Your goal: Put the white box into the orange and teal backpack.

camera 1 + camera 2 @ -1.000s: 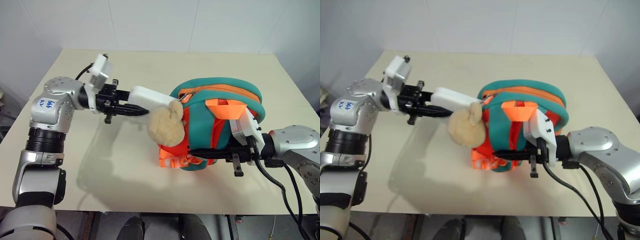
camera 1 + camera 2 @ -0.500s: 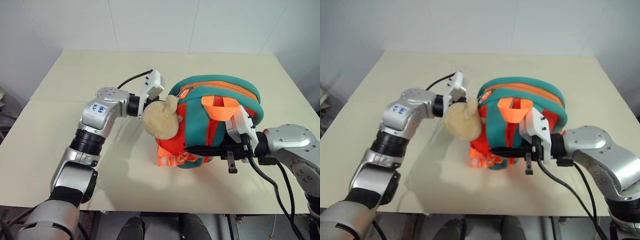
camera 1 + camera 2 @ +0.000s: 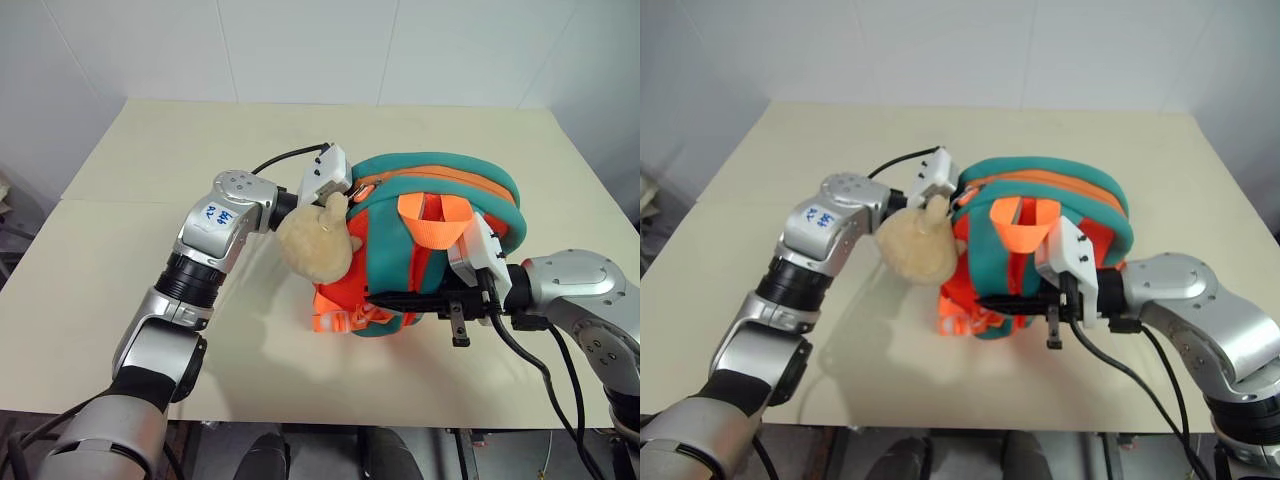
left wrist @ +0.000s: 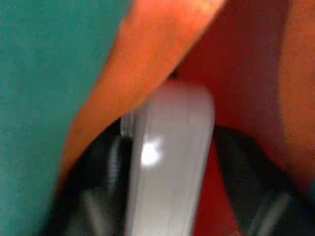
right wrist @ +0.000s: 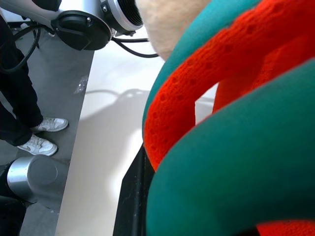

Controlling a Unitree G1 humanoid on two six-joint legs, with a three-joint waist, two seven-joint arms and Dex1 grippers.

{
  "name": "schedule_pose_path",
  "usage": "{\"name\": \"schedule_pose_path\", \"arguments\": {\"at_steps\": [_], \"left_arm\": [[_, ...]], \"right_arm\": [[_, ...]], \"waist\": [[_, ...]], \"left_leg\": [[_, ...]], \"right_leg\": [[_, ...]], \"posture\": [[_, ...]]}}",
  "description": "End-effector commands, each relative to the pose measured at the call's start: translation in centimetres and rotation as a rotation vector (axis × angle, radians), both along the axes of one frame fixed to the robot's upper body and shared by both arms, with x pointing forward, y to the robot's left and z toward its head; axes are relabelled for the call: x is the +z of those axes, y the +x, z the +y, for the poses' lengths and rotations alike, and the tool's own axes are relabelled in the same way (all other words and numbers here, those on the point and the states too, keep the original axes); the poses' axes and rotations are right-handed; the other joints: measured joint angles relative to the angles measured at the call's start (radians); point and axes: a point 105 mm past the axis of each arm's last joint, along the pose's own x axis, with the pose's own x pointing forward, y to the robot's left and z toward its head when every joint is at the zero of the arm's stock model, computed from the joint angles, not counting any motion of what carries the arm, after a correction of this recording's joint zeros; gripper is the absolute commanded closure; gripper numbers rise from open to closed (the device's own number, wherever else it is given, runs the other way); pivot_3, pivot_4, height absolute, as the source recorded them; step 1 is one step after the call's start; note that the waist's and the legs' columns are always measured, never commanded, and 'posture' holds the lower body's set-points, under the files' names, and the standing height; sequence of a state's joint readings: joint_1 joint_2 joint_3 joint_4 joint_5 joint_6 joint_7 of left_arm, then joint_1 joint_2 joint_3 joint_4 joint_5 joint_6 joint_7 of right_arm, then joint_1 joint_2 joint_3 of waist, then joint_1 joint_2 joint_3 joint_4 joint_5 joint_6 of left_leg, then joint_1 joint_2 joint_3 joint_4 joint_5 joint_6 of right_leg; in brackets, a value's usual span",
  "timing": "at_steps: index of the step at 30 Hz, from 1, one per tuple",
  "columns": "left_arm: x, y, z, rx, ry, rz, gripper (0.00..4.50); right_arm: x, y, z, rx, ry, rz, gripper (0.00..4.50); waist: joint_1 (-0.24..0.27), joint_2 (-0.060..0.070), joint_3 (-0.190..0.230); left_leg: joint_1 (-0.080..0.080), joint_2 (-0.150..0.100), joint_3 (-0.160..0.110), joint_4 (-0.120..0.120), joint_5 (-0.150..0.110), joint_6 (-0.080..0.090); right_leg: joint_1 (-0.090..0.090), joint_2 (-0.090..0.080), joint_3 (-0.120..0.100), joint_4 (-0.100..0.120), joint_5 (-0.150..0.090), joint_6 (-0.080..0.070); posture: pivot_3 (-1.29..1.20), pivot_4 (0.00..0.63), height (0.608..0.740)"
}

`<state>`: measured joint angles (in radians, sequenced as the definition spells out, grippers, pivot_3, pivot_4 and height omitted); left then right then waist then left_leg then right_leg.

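Backpack (image 3: 440,215) stands upright near the middle of the table (image 3: 150,130), its zipped mouth gaping along the top edge toward the robot's left, so that a flat object can be slid in sideways. Its plush head (image 3: 315,240) hangs at the front, just below that opening.

Right gripper (image 3: 400,298) reaches across the lower front of the backpack and is closed on its teal fabric; in my judgement this grip steadies the bag against the push of the other arm.

Left gripper (image 4: 167,196) is thrust into the mouth of the backpack, so the head views show its wrist camera housing (image 3: 327,175) at the opening. The left wrist view looks into the orange interior: the white box (image 4: 167,162) lies between the two black fingers (image 4: 241,167), already within the bag. Whether the fingers clamp it or have just let go cannot be told; the picture is smeared.

Judgement: insertion is essentially made. Remaining need is a clean release and a withdrawal that does not drag the box back out.
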<state>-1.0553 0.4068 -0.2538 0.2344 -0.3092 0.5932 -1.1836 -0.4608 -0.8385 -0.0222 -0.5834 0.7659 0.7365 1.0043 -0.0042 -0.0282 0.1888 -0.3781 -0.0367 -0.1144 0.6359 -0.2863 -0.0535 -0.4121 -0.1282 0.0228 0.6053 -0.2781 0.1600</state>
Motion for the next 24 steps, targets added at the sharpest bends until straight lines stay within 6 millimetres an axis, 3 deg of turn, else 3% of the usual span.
{"name": "schedule_pose_path", "arguments": {"at_steps": [1, 10, 18, 24], "left_arm": [[2.2, -1.4, 0.8, -0.049, 0.036, -0.085, 0.41], [4.4, -2.7, 3.5, -0.056, 0.003, -0.102, 0.41], [5.3, -2.5, 5.9, -0.029, -0.054, -0.071, 0.41], [6.2, -4.2, 8.3, -0.134, -0.125, -0.104, 0.41]], "right_arm": [[0.9, -0.3, 0.3, 0.014, 0.015, -0.061, 3.95], [0.8, -0.4, 0.2, 0.006, 0.009, -0.061, 3.95], [0.8, -0.4, 0.1, 0.002, 0.007, -0.064, 3.95], [0.8, -0.3, 0.1, -0.005, 0.007, -0.061, 3.95]], "waist": [[-0.001, 0.0, 0.0], [0.003, 0.0, 0.0], [-0.001, 0.0, 0.0], [0.002, 0.0, 0.0]], "left_leg": [[0.0, 0.0, 0.0, 0.0, 0.0, 0.0], [-0.001, 0.0, 0.0, -0.001, 0.0, 0.0], [0.0, 0.0, 0.0, -0.001, 0.0, 0.0], [0.0, 0.0, 0.0, -0.001, 0.0, 0.0]], "right_leg": [[0.0, 0.0, 0.0, 0.0, 0.0, 0.0], [0.0, 0.0, 0.0, -0.001, 0.0, 0.0], [0.0, 0.0, 0.0, -0.001, 0.0, 0.0], [0.0, 0.0, 0.0, -0.001, 0.0, 0.0]], "posture": [[0.0, 0.15, 0.74], [0.0, 0.15, 0.74], [0.0, 0.15, 0.74], [0.0, 0.15, 0.74]]}}
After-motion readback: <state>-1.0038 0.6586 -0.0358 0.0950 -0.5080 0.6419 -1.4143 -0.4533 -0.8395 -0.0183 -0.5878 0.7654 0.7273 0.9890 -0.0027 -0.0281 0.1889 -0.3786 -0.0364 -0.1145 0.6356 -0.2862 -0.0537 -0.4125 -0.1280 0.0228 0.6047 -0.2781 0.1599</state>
